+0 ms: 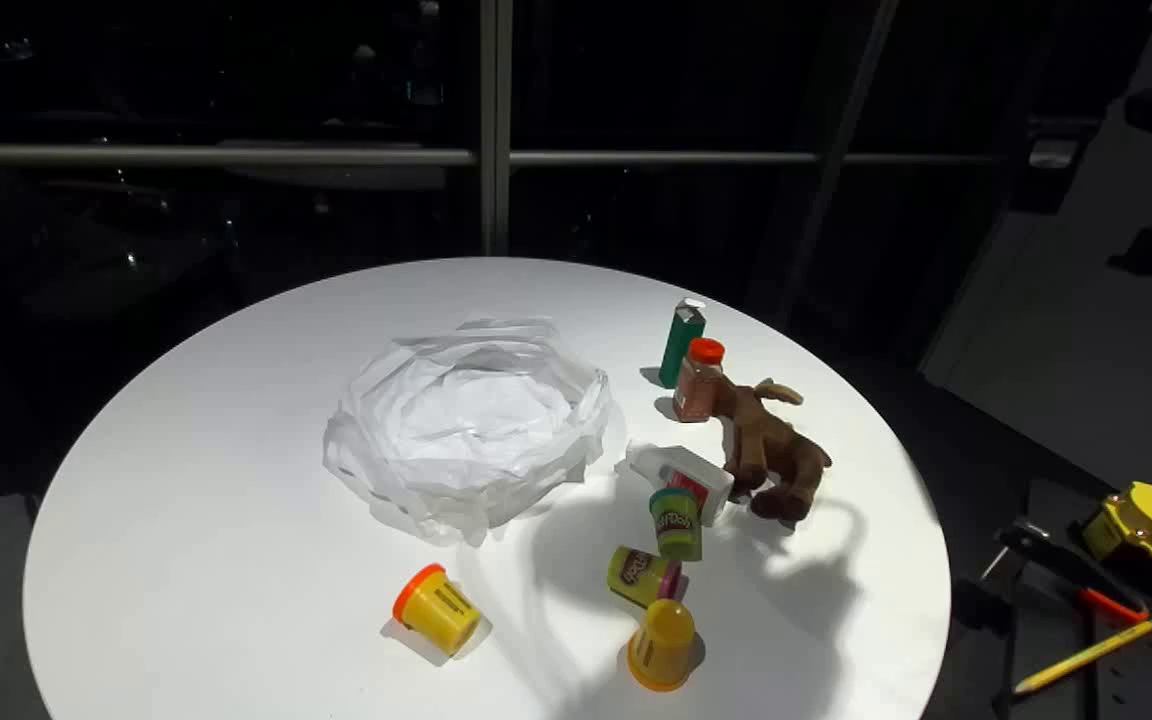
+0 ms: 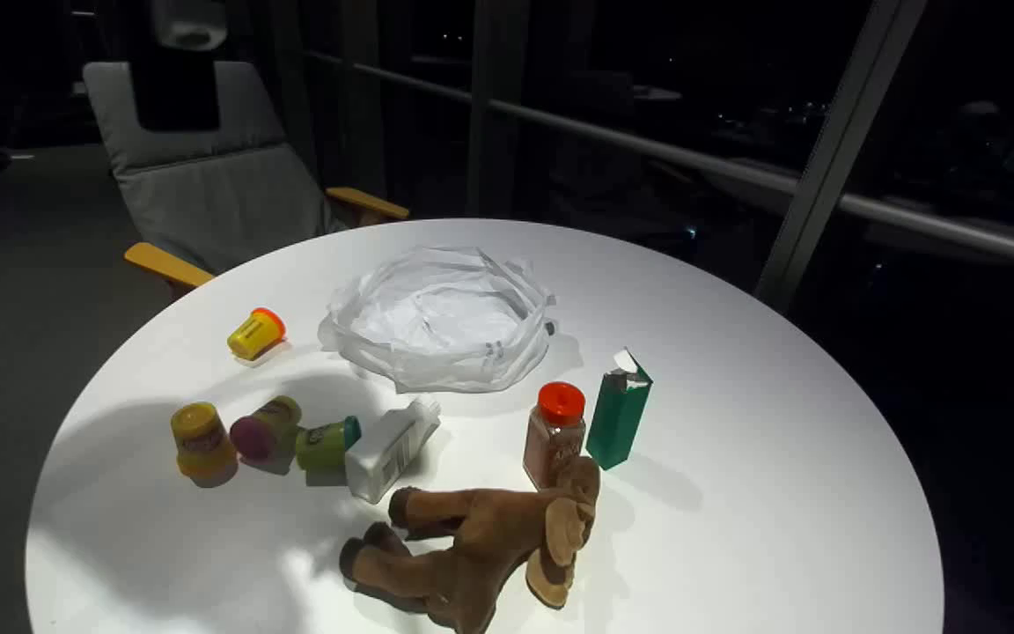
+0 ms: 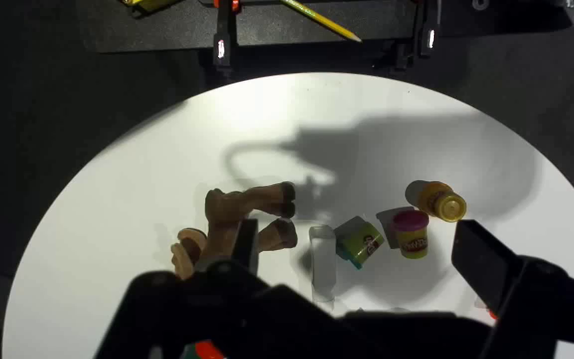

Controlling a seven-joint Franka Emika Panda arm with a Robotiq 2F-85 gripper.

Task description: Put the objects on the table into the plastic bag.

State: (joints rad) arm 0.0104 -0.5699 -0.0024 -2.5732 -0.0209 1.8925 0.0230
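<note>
The white plastic bag (image 1: 376, 465) lies open on the round table, also seen in an exterior view (image 2: 357, 343). Beside it are a green box (image 1: 681, 350), a red-lidded jar (image 1: 697, 392), a brown moose toy (image 1: 774, 447) and a white glue bottle (image 1: 681, 472). A teal-lidded can (image 1: 676, 527) and a purple-lidded can (image 1: 639, 574) lie near an upright yellow can (image 1: 663, 645). Another yellow can (image 1: 441, 614) lies apart on its side. My gripper (image 3: 359, 242) shows in the wrist view, open and empty, above the cans and glue bottle (image 3: 323, 264).
The white table (image 1: 186, 560) has a round edge. A black bench with a pencil (image 1: 1086, 655), a clamp and a yellow box with a red button (image 1: 1151, 530) stands beside it. A grey chair (image 2: 216, 194) stands behind the table. The arm's shadow falls across the tabletop.
</note>
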